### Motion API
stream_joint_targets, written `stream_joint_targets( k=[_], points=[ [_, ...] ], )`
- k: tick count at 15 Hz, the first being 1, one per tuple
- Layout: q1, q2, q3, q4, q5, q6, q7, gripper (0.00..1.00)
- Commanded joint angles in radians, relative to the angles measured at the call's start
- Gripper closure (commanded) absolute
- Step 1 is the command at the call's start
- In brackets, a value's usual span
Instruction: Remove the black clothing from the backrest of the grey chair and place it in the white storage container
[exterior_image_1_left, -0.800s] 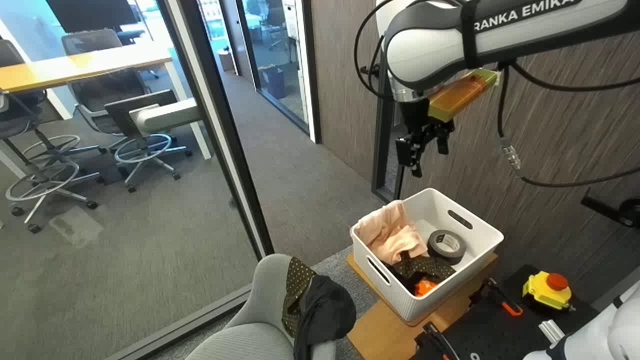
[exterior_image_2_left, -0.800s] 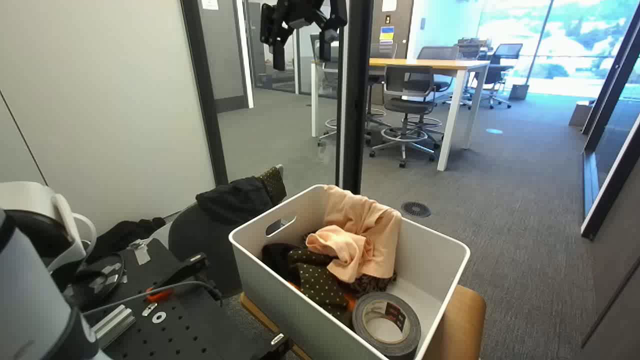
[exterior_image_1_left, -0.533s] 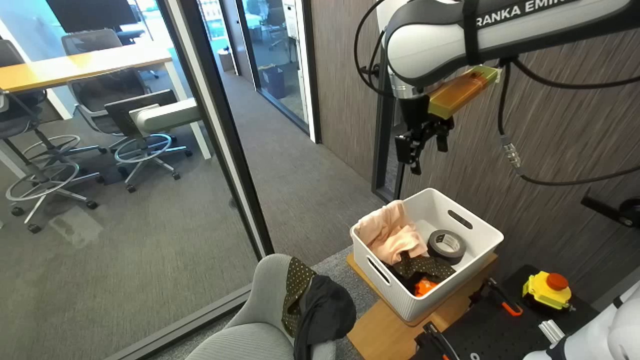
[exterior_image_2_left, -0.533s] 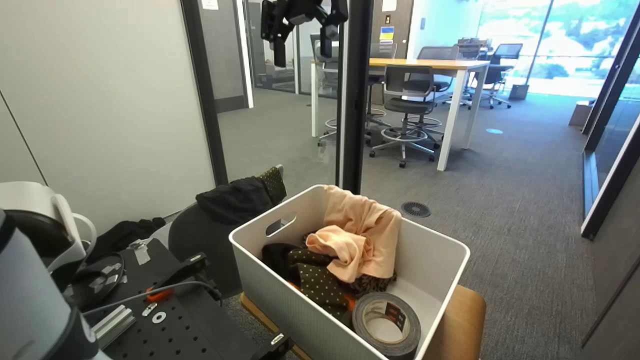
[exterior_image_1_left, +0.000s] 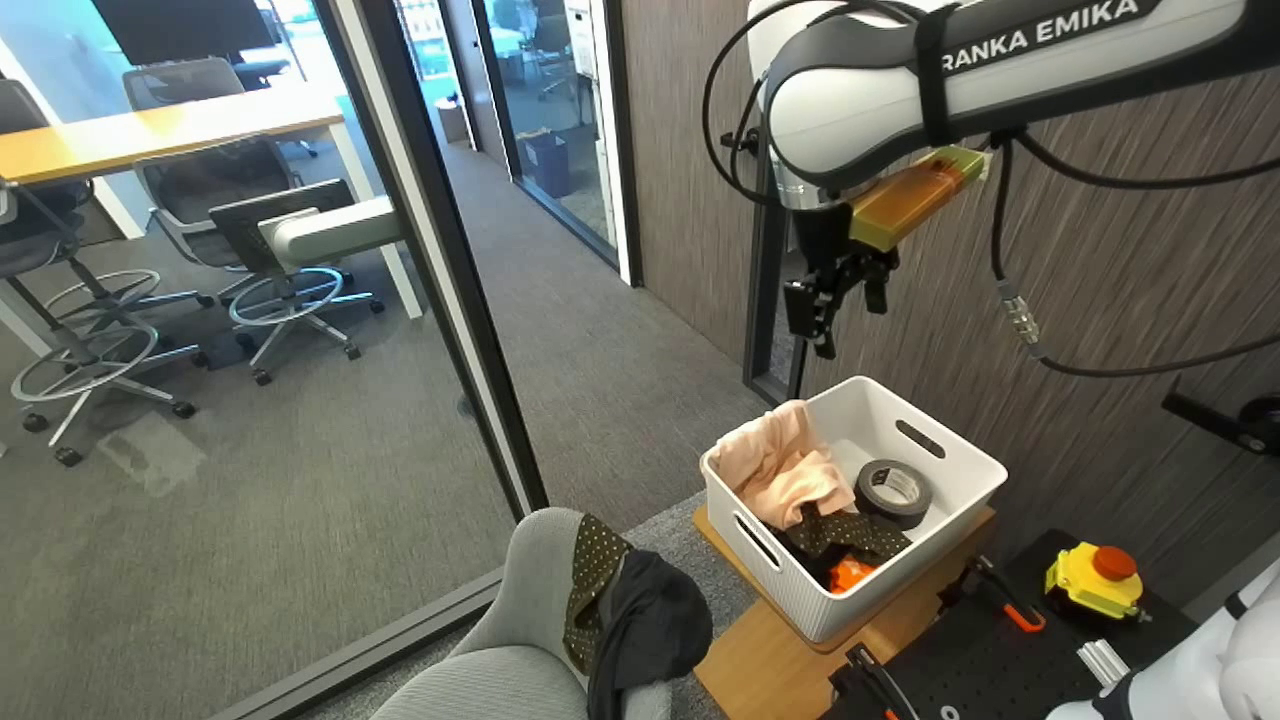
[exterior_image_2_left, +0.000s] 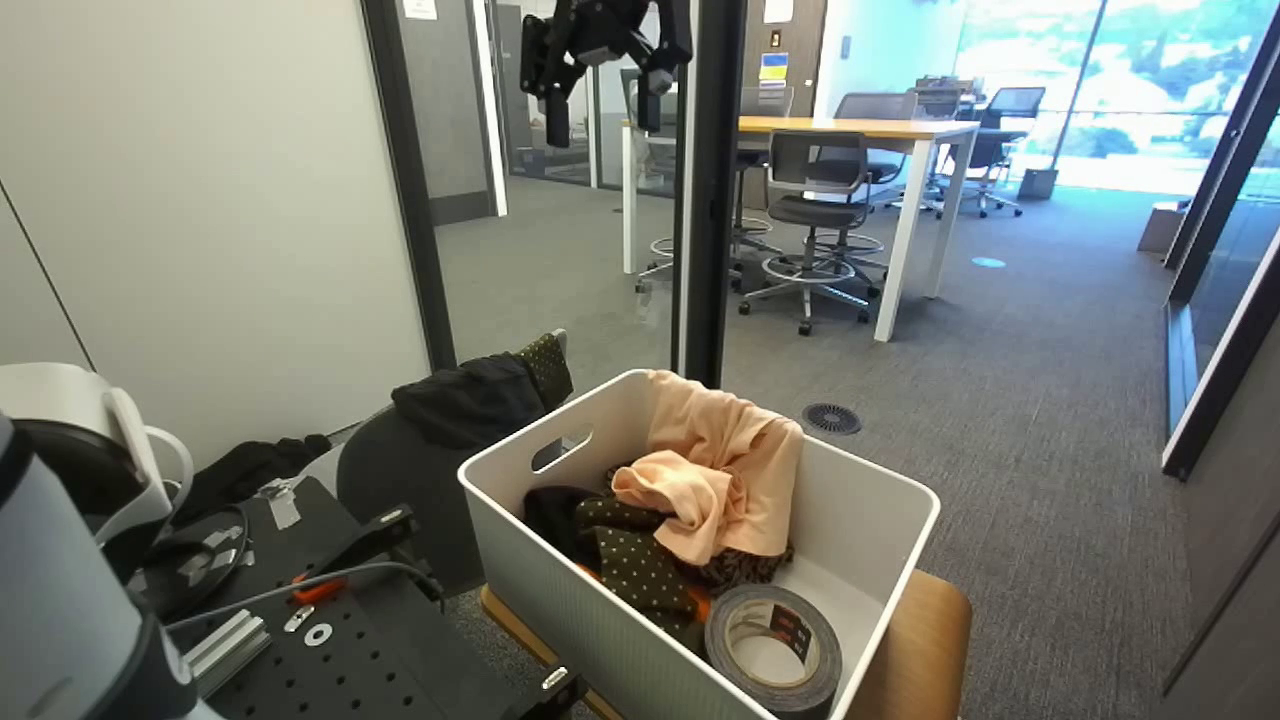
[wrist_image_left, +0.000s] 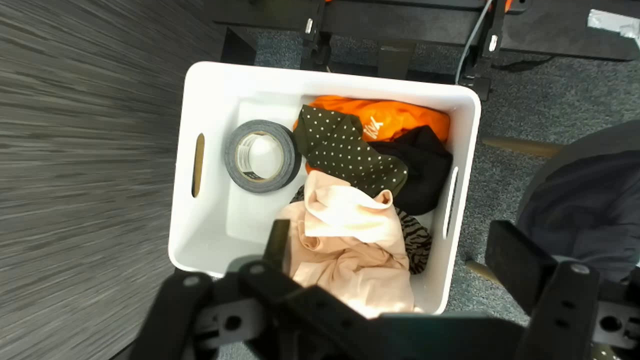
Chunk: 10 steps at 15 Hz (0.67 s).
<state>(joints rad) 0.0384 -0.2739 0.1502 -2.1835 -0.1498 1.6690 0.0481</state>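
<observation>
The black clothing (exterior_image_1_left: 655, 620) hangs over the backrest of the grey chair (exterior_image_1_left: 530, 590), beside a dark dotted cloth (exterior_image_1_left: 590, 590). The clothing also shows in an exterior view (exterior_image_2_left: 465, 400) and at the right edge of the wrist view (wrist_image_left: 590, 210). The white storage container (exterior_image_1_left: 790, 600) stands beside the chair; in the wrist view its rim (wrist_image_left: 182, 165) shows whole except at the lower edge. My gripper (exterior_image_1_left: 850, 325) is open and empty, high above the container. Its fingers are spread wide in the wrist view (wrist_image_left: 390, 242) and an exterior view (exterior_image_2_left: 603, 130).
The container holds peach cloth (exterior_image_2_left: 735, 450), a tape roll (exterior_image_2_left: 775, 650), a dotted cloth (wrist_image_left: 350, 155), orange fabric (wrist_image_left: 400, 117) and a black cloth (wrist_image_left: 422, 170). It stands on a wooden seat (exterior_image_2_left: 925, 630). A black pegboard table (exterior_image_2_left: 340, 640) and wall (exterior_image_1_left: 1100, 300) are close.
The gripper has moved slightly down, and slightly left in an exterior view, with its fingers still apart. The clothing, chair and container have not moved.
</observation>
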Motion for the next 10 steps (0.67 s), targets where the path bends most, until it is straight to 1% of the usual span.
stream_joint_targets(
  k=[1, 4, 6, 10],
  points=[
    [0.043, 0.019, -0.018, -0.025, 0.048, 0.135, -0.04, 0.0],
    [0.069, 0.044, -0.018, -0.076, 0.104, 0.311, -0.088, 0.0],
    [0.078, 0.069, -0.016, -0.11, 0.136, 0.411, -0.091, 0.0],
    [0.101, 0.135, -0.019, -0.163, 0.263, 0.57, -0.152, 0.0]
  ],
)
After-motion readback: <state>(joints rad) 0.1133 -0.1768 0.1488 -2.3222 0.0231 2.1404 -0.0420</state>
